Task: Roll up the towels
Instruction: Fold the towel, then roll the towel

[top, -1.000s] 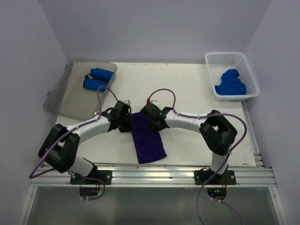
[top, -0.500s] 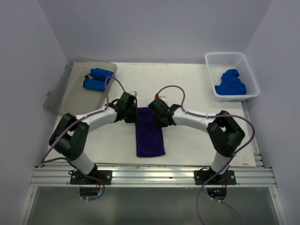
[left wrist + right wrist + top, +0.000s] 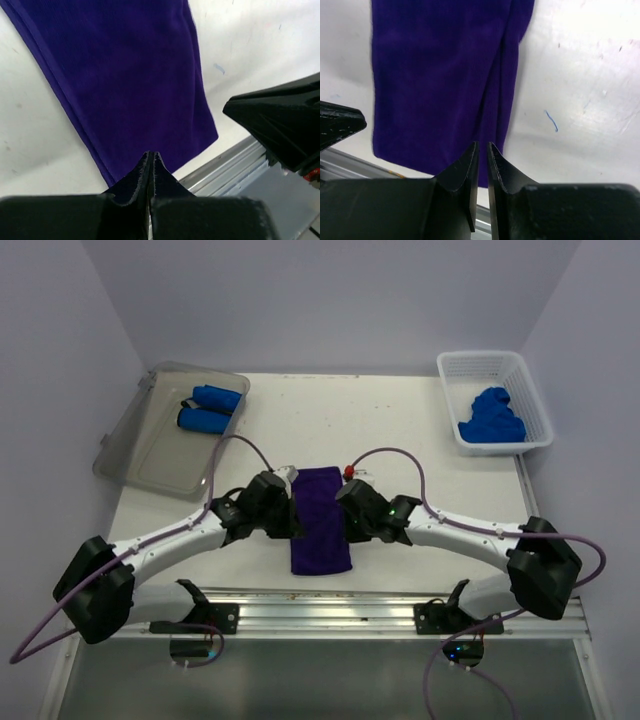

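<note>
A purple towel (image 3: 320,525), folded into a long strip, lies flat on the white table near the front edge, running front to back. My left gripper (image 3: 288,523) is at the towel's left edge. In the left wrist view it (image 3: 151,153) is shut and empty, just above the towel (image 3: 125,75). My right gripper (image 3: 350,523) is at the towel's right edge. In the right wrist view it (image 3: 482,145) is shut to a thin slit and holds nothing, over the towel's (image 3: 435,75) folded right edge.
A clear bin (image 3: 150,450) at the back left holds two rolled blue towels (image 3: 208,408). A white basket (image 3: 530,390) at the back right holds crumpled blue towels (image 3: 492,418). A metal rail (image 3: 320,605) runs along the table's front edge.
The towel went from slanted to straight and slid a little away from the front edge. Both grippers then moved from its far end back along its sides toward the front.
</note>
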{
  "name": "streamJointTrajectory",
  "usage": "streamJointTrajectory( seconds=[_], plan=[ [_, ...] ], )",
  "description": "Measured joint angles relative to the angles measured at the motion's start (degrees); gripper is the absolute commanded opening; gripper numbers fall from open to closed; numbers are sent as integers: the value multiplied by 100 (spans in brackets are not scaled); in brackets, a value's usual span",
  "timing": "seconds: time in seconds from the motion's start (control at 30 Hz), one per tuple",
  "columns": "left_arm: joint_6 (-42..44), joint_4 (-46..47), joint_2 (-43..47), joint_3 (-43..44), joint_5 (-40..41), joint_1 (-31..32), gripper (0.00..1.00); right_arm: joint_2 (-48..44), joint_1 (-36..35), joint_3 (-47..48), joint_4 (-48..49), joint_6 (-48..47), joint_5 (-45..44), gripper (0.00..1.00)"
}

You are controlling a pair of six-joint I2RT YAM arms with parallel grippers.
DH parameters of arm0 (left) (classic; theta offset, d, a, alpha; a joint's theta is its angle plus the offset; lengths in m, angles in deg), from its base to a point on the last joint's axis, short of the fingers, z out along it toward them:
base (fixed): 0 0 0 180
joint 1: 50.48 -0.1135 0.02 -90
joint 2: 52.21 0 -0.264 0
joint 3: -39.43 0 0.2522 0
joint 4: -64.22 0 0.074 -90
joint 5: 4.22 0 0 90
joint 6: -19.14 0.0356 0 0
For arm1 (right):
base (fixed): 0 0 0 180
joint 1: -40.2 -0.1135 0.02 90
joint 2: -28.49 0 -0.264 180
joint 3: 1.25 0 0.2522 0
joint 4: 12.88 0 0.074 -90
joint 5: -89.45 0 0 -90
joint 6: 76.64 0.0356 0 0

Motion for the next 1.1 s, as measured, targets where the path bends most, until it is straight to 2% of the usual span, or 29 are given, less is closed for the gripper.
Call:
streamJointTrajectory(
  seconds=[0.3, 0.53, 0.63, 0.67, 0.7, 0.73, 0.77, 0.8, 0.83, 1.0, 1.1],
  plan=[
    [-404, 385, 114, -1320, -326, 369, 0, 238, -232, -669, 271, 289, 343, 15],
    [-468, 579, -9, -1397, -332, 369, 0, 407, -240, -872, 385, 391, 337, 15],
    [-463, 439, 136, -1364, -236, 374, 11, 262, -280, -898, 358, 417, 328, 16],
    [-474, 354, 254, -1357, -173, 374, 22, 149, -286, -927, 352, 444, 328, 17],
    [-481, 275, 404, -1357, -129, 374, 27, 11, -293, -957, 345, 476, 326, 18],
    [-522, 195, 577, -1357, -92, 374, 28, -153, -315, -992, 352, 509, 328, 24],
    [-570, 136, 765, -1357, -57, 374, 38, -328, -330, -1036, 365, 542, 332, 29],
    [-621, 116, 955, -1377, -42, 374, 42, -501, -348, -1084, 385, 586, 339, 38],
    [-660, 109, 1123, -1414, -39, 374, 48, -660, -367, -1134, 413, 636, 341, 41],
    [-992, 302, 1624, -1993, -142, 398, 51, -960, -546, -1360, 595, 726, 398, 44],
    [-1211, 494, 1569, -2365, -317, 437, 46, -815, -601, -1412, 658, 769, 494, 43]
  ],
)
